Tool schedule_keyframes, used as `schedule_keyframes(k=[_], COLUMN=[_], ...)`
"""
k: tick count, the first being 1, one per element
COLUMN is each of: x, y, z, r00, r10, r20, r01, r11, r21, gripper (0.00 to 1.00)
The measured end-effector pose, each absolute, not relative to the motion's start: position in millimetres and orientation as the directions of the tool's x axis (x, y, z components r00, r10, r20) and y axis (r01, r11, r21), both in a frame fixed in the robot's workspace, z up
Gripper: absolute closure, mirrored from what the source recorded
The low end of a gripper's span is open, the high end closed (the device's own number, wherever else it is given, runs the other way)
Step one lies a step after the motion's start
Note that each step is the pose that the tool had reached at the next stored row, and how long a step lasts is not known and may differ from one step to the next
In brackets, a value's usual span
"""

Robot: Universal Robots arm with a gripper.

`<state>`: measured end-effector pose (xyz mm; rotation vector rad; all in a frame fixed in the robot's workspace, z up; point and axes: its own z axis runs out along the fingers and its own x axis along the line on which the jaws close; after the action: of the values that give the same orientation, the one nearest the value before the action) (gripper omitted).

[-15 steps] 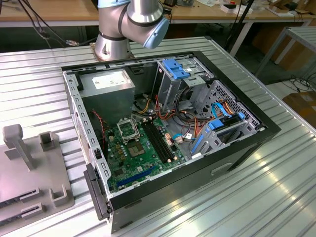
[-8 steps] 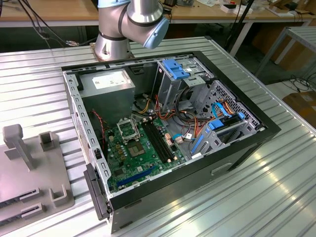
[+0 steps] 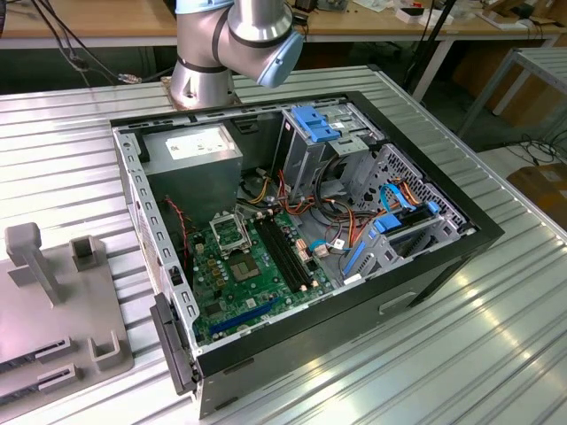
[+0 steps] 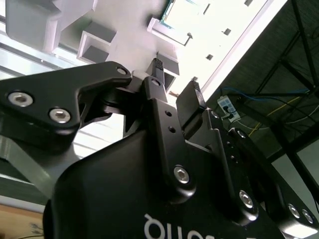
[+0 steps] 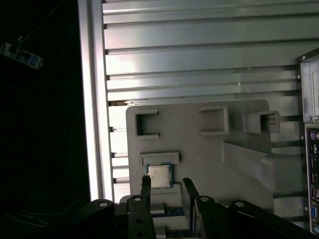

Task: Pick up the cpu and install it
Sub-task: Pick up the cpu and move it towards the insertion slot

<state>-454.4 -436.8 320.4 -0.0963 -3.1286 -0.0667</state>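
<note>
So the cpu (image 5: 159,176) is parked in a shallow recess on the grey fixture plate (image 5: 199,149), silver top facing up, not in the computer. In the first wrist view the gripper (image 5: 165,179) hangs right over it with the claw released. Its two black fingers (image 5: 145,189) are spread apart, one on each side of the chip. One finger overlaps the chip's edge in that view, and I can't tell if it's actually touching.

The second wrist view shows the same gripper (image 4: 174,79) from behind, jaws apart with a clear gap, and the pale fixture plate (image 4: 99,40) beyond the tips.

In the exterior view the fixture plate (image 3: 89,301) sits at the lower left of the frame on the ribbed metal table (image 3: 71,133), just beside the open PC case (image 3: 425,274). The green motherboard (image 3: 221,283) lies flat inside the case, toward the exterior view's left, with the silver-framed socket (image 3: 232,232) near its upper end. The arm (image 3: 239,35) stands at the top middle of the frame, behind the case.
</note>
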Motion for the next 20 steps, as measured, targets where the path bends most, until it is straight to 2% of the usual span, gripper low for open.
schedule_keyframes(k=[4,5,6,11,20], x=[-454.7,-455.0,-455.2,-456.2,-457.0], y=[-437.5,-438.5,-440.3,-450.6,-452.3], z=[311.8,309.2,307.4,295.7,278.8], r00=[-0.998,-0.998,-0.998,-0.999,-1.000], r10=[0.060,0.059,0.058,0.043,-0.025], r20=[0.012,0.012,0.013,0.017,0.018], r01=[0.061,0.059,0.058,0.044,-0.024], r11=[0.997,0.997,0.997,0.998,0.999], r21=[0.042,0.042,0.042,0.043,0.043], gripper=[0.62,0.60,0.54,0.54,0.54])
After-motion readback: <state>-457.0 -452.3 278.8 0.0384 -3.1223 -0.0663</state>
